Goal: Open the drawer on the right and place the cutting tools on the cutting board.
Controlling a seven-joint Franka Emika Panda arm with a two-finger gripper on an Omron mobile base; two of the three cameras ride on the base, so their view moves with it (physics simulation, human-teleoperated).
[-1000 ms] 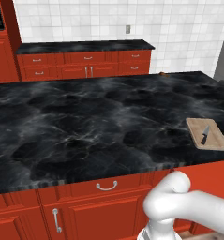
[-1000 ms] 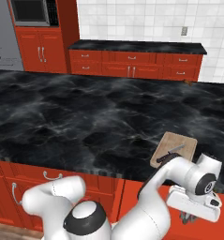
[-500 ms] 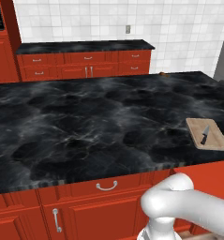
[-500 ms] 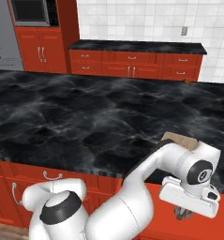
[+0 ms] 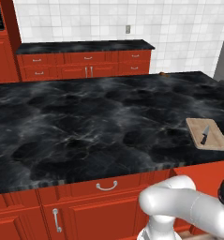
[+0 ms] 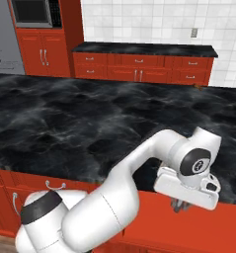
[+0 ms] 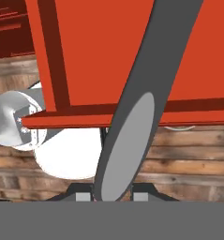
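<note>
A grey handle fills the gap between the nearly closed jaws, leaving no spare room there. Straight ahead is the inside of the open red drawer; below its edge, space opens to the wooden floor.

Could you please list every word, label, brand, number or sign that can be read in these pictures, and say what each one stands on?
None: no word, brand or number can be read.
Round black disc on the white arm's wrist: a pale mark, too blurred to read.
Light-tan wooden cutting board, glossy red drawer front, black marble counter, white tiled wall: no text.
</note>
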